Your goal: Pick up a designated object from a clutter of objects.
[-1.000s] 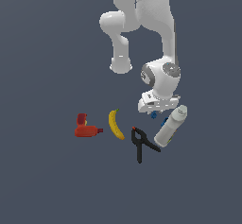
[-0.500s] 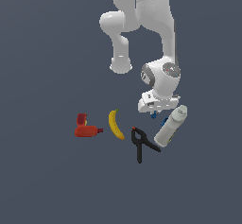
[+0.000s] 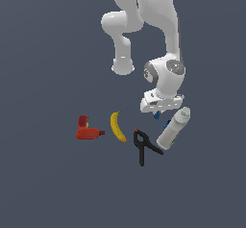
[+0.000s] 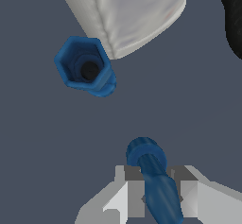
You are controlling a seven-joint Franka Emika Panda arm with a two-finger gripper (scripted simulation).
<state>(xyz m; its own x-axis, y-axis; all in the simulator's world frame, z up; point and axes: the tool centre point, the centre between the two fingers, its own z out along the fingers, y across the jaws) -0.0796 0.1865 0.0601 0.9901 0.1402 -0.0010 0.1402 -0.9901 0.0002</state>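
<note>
Plain dark grey floor, no walls. Gripper (image 4: 158, 190) jaws narrow, clamped on slim blue peg (image 4: 156, 180), lifted beside white bottle (image 3: 173, 128). Second blue hex piece (image 4: 85, 69) lies near bottle. Peg likely light, rigid, slick; mid-shaft hold seems secure.

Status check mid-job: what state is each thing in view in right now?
gripper: shut on the blue piece
blue piece: held between the fingers
white bottle: lying on its side
blue hexagonal piece: loose, beside the white bottle
black clamp: lying flat
banana: lying flat
red drill: lying on its side
</note>
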